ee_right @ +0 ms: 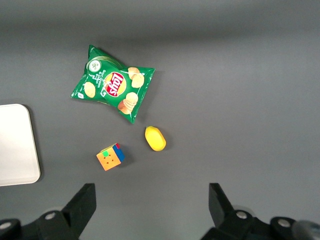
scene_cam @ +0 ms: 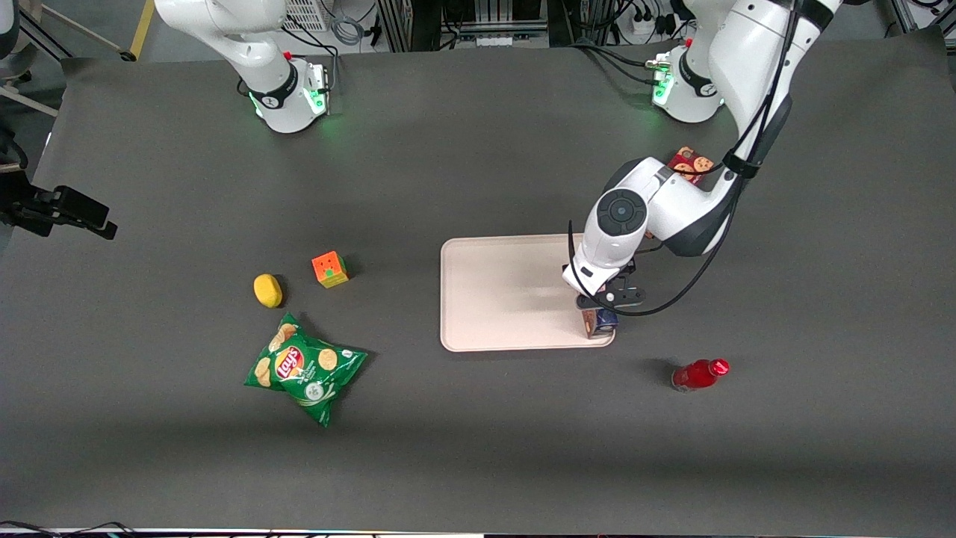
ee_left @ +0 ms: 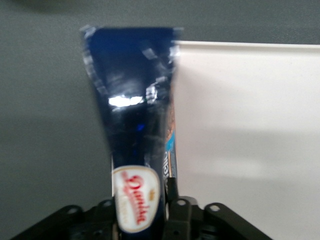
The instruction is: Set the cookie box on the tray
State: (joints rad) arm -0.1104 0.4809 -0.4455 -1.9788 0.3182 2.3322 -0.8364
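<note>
The cookie box [scene_cam: 600, 322], a small dark blue carton with a white oval logo, is upright over the tray's corner nearest the front camera at the working arm's end. My gripper [scene_cam: 603, 305] is directly above it and shut on it. In the left wrist view the cookie box [ee_left: 135, 125] stands between my gripper's [ee_left: 145, 220] fingers, its lower end over the edge where the tray [ee_left: 250, 125] meets the dark table. Whether the box rests on the tray or hangs just above it does not show. The cream-white tray [scene_cam: 508, 291] lies flat in the middle of the table.
A red box printed with cookies [scene_cam: 689, 164] lies partly under the working arm. A red bottle [scene_cam: 699, 373] lies on its side nearer the front camera than the tray. Toward the parked arm's end are a colourful cube [scene_cam: 329, 269], a yellow lemon [scene_cam: 267, 290] and a green chip bag [scene_cam: 305, 368].
</note>
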